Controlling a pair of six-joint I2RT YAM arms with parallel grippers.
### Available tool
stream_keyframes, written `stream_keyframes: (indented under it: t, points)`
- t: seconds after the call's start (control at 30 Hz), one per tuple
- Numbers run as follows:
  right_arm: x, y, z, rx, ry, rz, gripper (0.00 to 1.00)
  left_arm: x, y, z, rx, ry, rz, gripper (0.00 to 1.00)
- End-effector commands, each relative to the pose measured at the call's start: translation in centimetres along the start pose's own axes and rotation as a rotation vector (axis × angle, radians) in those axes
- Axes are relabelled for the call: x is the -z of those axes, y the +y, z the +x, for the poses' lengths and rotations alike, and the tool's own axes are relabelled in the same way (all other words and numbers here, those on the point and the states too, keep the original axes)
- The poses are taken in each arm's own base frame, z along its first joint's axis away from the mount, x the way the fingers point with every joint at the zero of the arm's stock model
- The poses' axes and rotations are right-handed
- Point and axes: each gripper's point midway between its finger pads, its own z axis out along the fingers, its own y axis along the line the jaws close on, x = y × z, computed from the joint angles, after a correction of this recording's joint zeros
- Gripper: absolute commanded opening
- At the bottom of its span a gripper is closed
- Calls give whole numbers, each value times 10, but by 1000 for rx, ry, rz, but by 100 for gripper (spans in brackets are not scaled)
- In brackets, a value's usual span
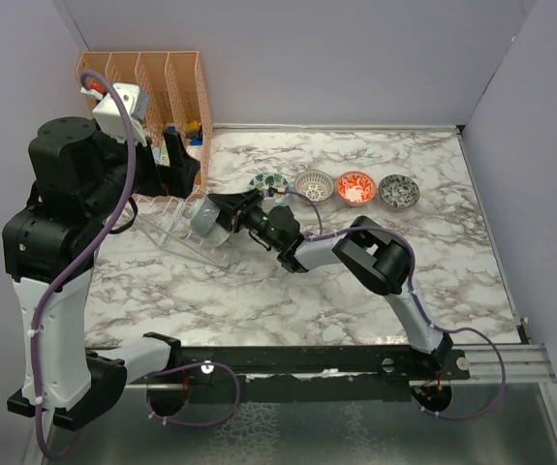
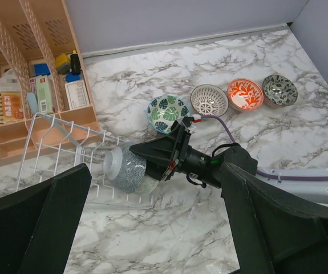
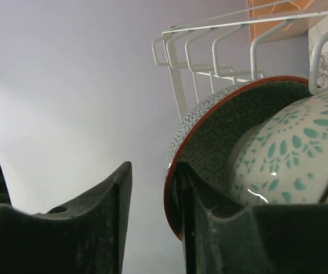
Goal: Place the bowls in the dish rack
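Behind-left of the low white wire dish rack (image 1: 171,231), the left arm (image 1: 65,223) hides part of the tall orange perforated plastic organizer (image 1: 152,82). The left gripper (image 2: 155,166) hangs over the rack, jaws wide apart and empty, masking its far edge. In the rack leans a small round grey dotted red-rimmed ceramic bowl (image 2: 126,170). The right gripper (image 2: 149,161) straddles its rim, jaws slightly apart, gap visible. Right of the rack, four more bowls (image 1: 314,184) line the marble table (image 1: 433,262).

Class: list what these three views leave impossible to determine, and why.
Right wrist view: whether the right gripper grips the red-rimmed bowl; its finger covers the contact.
Right wrist view: the teal-patterned bowl, cut off by the right edge.
Top view: dish rack prongs, too faint.
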Motion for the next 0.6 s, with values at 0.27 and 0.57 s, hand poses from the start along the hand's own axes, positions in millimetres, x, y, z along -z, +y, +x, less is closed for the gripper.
stream_keyframes:
  t: [0.27, 0.57]
  points:
    - [6, 8, 26, -16, 74, 109, 50, 1, 5, -4, -31, -13, -35, 99]
    - [17, 2, 28, -23, 74, 188, 53, 2, 6, -4, -40, -13, -42, 99]
